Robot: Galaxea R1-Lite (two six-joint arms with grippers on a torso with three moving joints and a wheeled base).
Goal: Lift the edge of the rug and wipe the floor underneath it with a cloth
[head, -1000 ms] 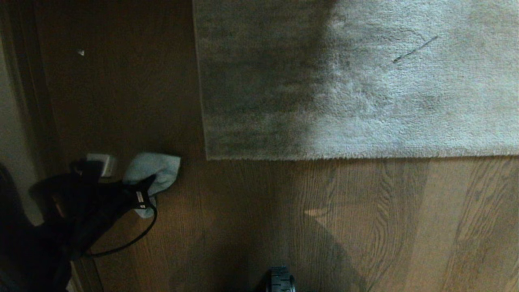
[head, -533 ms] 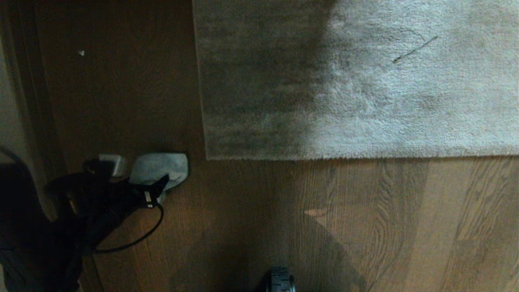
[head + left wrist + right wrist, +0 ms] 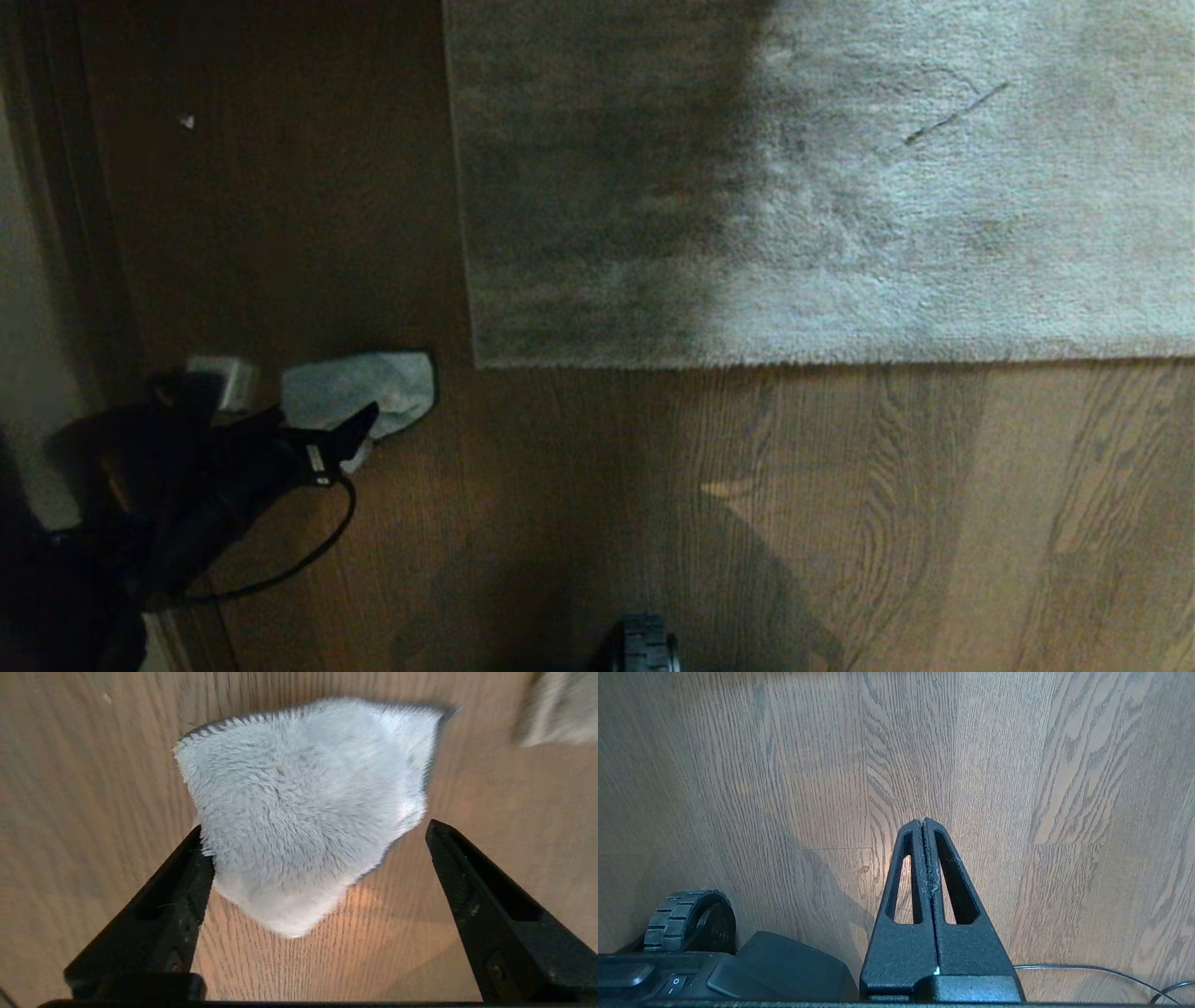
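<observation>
The left gripper (image 3: 317,828) has spread its jaws wide since a moment ago, seemingly letting go of the cloth (image 3: 303,807), which lies on the floor (image 3: 579,504) just left of the flat rug edge (image 3: 747,359). The right gripper (image 3: 924,821) hangs pressed shut, empty.

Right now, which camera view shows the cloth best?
The left wrist view: the pale grey-blue cloth fills it, lying on the wooden floor between the open left gripper fingers. The head view shows it small, partly behind that gripper. The right wrist view shows none of it.
</observation>
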